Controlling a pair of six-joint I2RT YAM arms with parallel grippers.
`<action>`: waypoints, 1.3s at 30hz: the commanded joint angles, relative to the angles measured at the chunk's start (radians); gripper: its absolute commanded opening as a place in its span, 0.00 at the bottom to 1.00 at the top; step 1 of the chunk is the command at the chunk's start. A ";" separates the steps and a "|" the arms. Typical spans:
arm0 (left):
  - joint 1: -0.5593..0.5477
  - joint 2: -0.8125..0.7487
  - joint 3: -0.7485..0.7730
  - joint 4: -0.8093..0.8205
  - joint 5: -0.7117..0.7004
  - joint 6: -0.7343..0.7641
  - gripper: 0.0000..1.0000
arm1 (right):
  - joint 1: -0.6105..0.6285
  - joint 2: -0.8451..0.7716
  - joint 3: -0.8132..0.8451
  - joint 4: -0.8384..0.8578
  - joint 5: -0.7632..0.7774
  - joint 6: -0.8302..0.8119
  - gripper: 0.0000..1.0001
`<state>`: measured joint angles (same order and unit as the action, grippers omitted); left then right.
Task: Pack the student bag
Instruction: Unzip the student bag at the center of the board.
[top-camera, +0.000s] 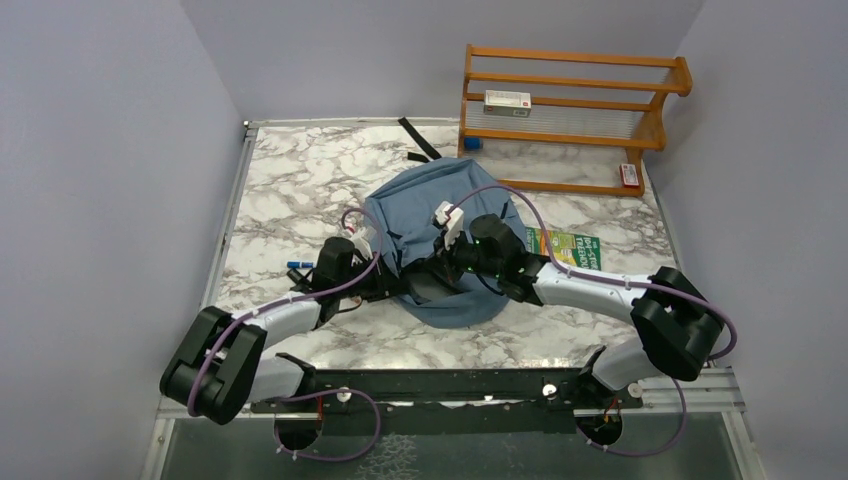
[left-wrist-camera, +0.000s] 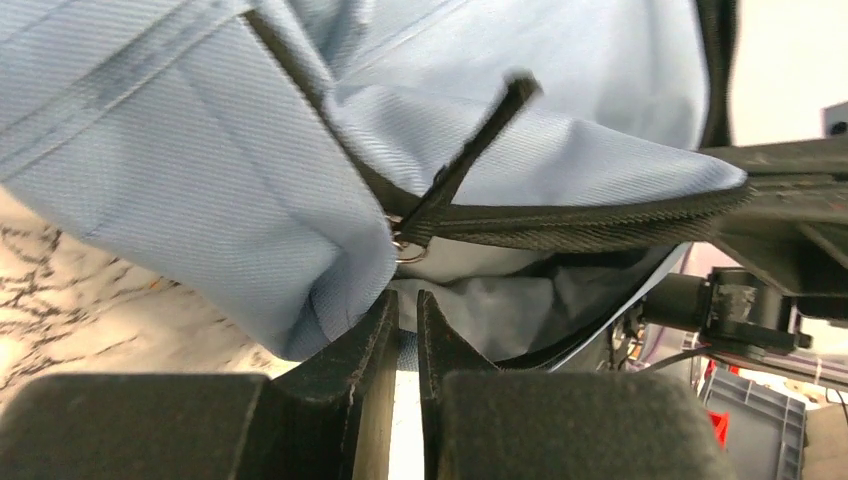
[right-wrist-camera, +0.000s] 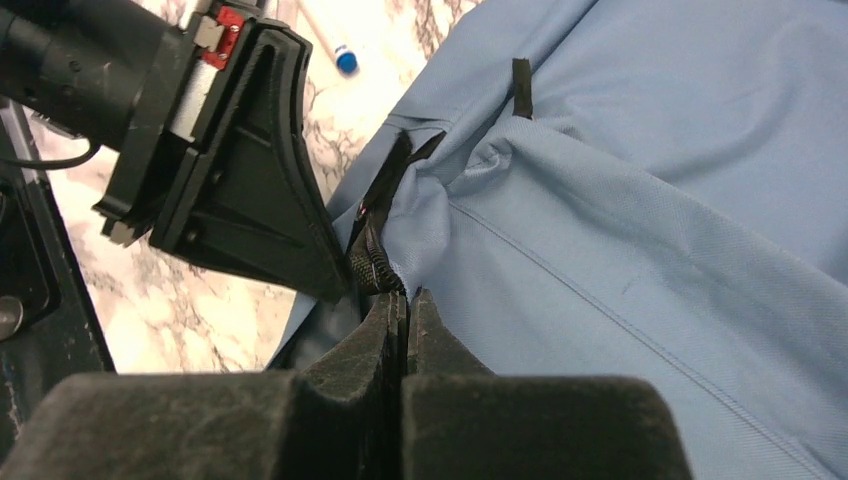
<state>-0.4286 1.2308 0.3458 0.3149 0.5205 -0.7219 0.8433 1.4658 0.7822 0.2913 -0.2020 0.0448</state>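
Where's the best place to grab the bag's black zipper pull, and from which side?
Probably midway along the zipper pull, above its metal ring, coming up from where the left gripper sits just below. The strap is thin and flat and seems to angle away from the bag fabric, so narrow jaws could pinch across it.

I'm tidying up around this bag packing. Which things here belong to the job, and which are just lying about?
Job: backpack; green book and pen, likely to go in.
Lying about: wooden rack; white box on it.
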 joint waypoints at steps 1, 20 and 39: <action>-0.007 0.061 -0.043 -0.014 -0.083 -0.006 0.13 | 0.003 -0.039 -0.027 0.081 -0.055 -0.010 0.01; 0.021 -0.234 0.151 -0.280 -0.197 0.082 0.39 | 0.003 -0.020 -0.056 0.073 -0.056 -0.011 0.01; 0.062 0.059 0.280 -0.280 -0.224 0.029 0.52 | 0.003 -0.014 -0.033 0.048 -0.075 -0.028 0.00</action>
<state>-0.3721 1.2583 0.5987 0.0132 0.3012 -0.6910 0.8433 1.4605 0.7277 0.3199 -0.2527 0.0277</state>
